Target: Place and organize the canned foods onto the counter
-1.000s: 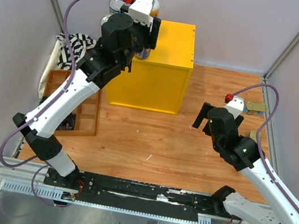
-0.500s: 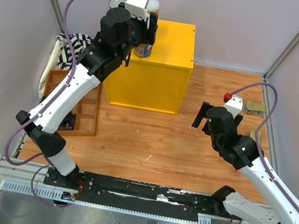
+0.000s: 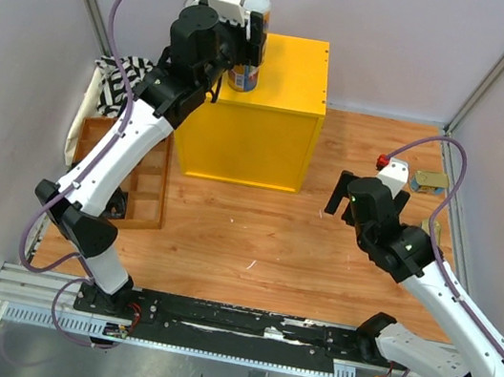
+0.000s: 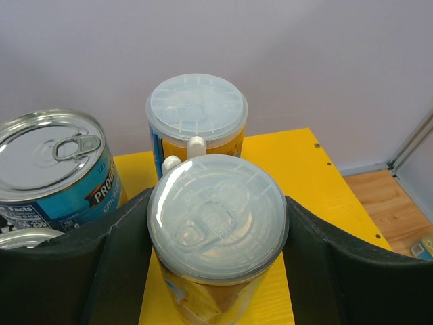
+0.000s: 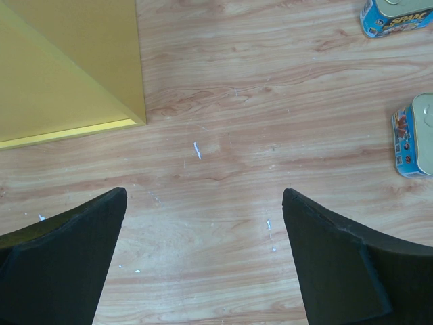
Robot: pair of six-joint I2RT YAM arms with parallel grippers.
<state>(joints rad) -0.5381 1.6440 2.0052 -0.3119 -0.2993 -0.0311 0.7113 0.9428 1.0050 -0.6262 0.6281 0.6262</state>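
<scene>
Over the left side of the yellow cabinet (image 3: 292,65), the left pincer (image 4: 218,271) is clamped on a slim white-lidded can (image 4: 218,215), close by its twin (image 4: 197,108) and a blue can (image 4: 51,159). Placing looks under way; next, lower gently and release. Whether its base touches is hidden. Right pincer (image 5: 203,257) gapes above the tabletop (image 5: 223,101), near two gold tins (image 5: 414,135).
</scene>
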